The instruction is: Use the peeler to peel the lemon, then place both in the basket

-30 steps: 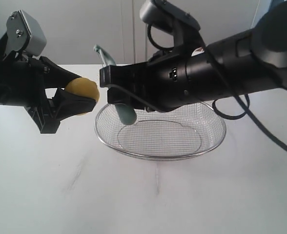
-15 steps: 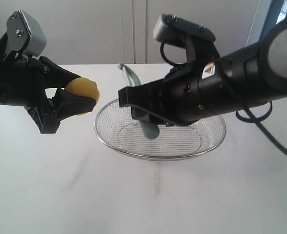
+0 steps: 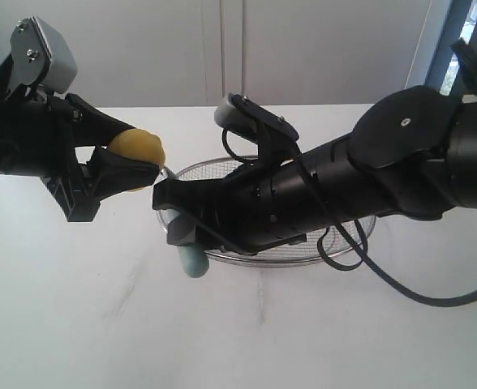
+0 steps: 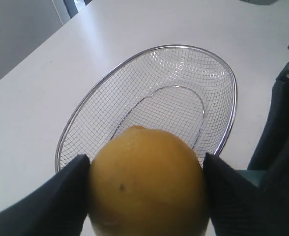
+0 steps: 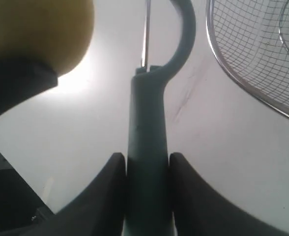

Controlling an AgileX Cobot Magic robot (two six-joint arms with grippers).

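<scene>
The yellow lemon (image 3: 138, 148) hangs above the table, left of the basket, with my left gripper (image 3: 131, 164) shut on it; its black fingers press both sides of the lemon (image 4: 147, 182). My right gripper (image 3: 178, 220) is shut on the teal handle of the peeler (image 5: 147, 142). The handle's end (image 3: 194, 261) pokes out below the jaws. The peeler's curved head and metal blade (image 5: 146, 34) point up beside the lemon (image 5: 36, 29), close to it; contact cannot be made out. The wire mesh basket (image 3: 208, 165) sits behind the right arm, holding nothing that shows (image 4: 232, 88).
The white table (image 3: 100, 324) stretches in front of both arms. The bulky black right arm (image 3: 368, 186) reaches across over the basket and hides most of it. A pale wall rises behind the table.
The right arm has swung left and down with the peeler, from above the basket to just beside the lemon. The left arm and lemon have held still.
</scene>
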